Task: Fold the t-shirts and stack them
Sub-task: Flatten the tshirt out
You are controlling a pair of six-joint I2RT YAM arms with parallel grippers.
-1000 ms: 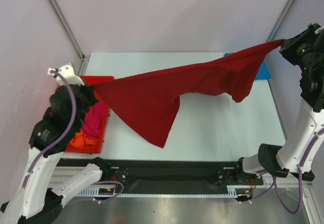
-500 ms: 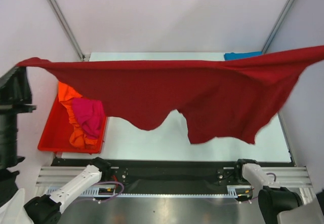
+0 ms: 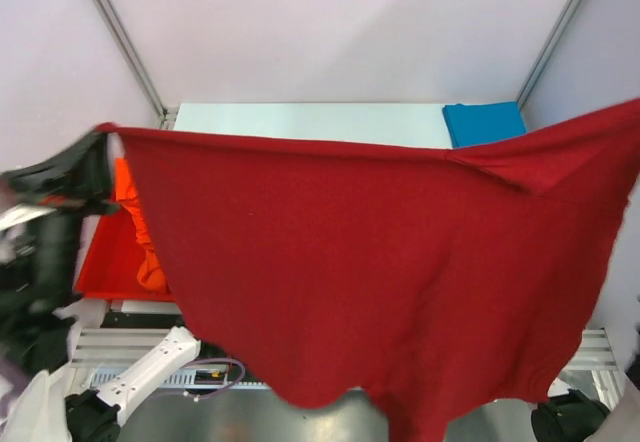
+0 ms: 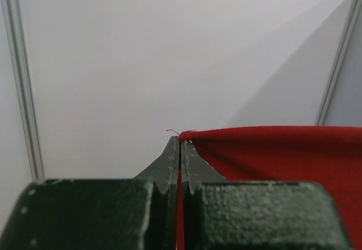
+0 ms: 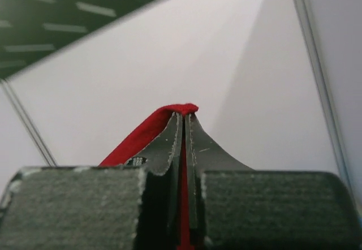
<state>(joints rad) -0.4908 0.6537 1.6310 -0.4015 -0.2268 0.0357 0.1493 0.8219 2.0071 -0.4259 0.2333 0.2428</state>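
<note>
The dark red t-shirt (image 3: 350,262) hangs spread in the air as a wide sheet between your two arms. It is high above the tabletop (image 3: 300,120) and close to the overhead camera, so it hides most of the working surface. Its top edge runs taut from left to right; its lower hem hangs free and uneven. The left gripper (image 4: 180,148) has its jaws pressed together on one upper corner of the cloth. The right gripper (image 5: 184,120) has its jaws pinched likewise on the opposite corner, with red fabric showing at the tips in each wrist view. A bright blue t-shirt (image 3: 483,122) lies folded flat at the far right corner of the tabletop. An orange t-shirt (image 3: 135,222) lies bunched in the red plastic bin (image 3: 105,262) at the left. Judged step: laying the garment out flat for folding. To do it well, hold the top edge level and taut, lower both corners together, let the hem touch down first, and land clear of the blue one. No brand, label or legible writing is found in any view.
</note>
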